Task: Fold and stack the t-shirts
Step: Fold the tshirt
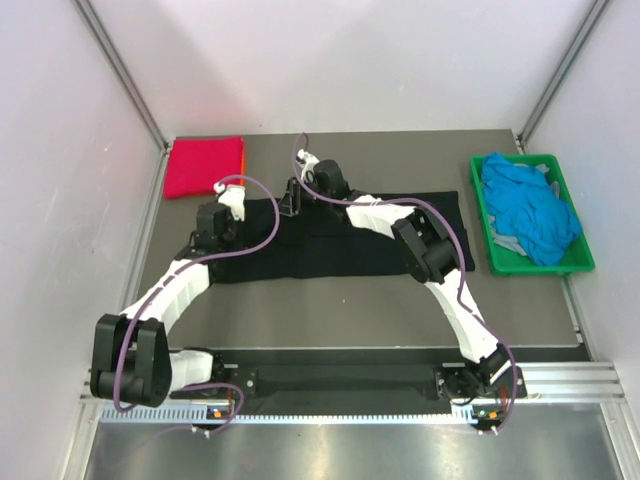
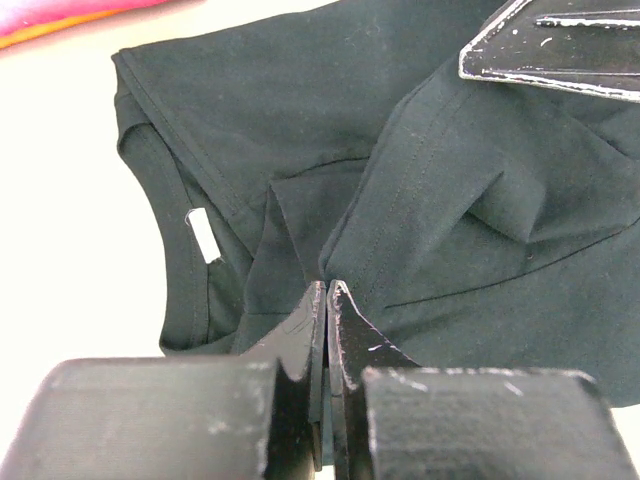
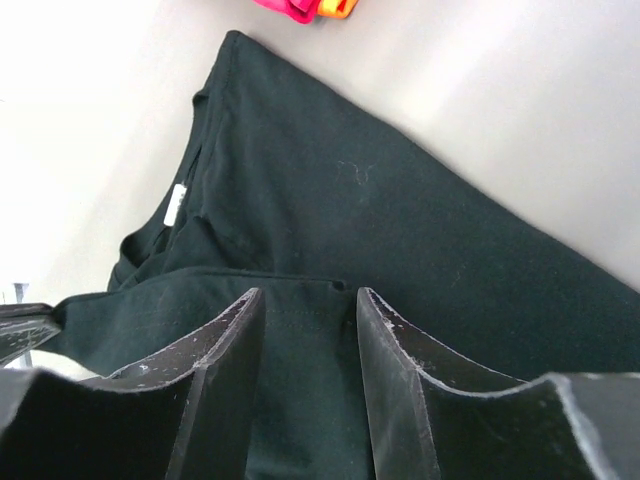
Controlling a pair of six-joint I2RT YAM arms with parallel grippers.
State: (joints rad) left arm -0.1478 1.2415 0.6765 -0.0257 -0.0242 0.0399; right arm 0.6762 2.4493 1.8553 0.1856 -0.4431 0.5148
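Overhead view of a grey table (image 1: pixel 350 310) with two robot arms reaching in from the near edge. A large black t-shirt (image 1: pixel 350 245) lies spread sideways across the middle of the table, its collar to the left and a small white neck label (image 2: pixel 203 236) showing inside the collar. The left tool (image 2: pixel 327 290) is pressed together, clamped on a raised fold of the black cloth near the collar. The right tool (image 3: pixel 308 295) sits at the shirt's far edge with its jaws apart, a doubled layer of black cloth lying between them. A folded magenta-red t-shirt (image 1: pixel 205 167) rests at the far left corner, with an orange one (image 3: pixel 340 8) just beneath it. Crumpled blue t-shirts (image 1: pixel 525 205) fill a green crate (image 1: pixel 545 270) at the right
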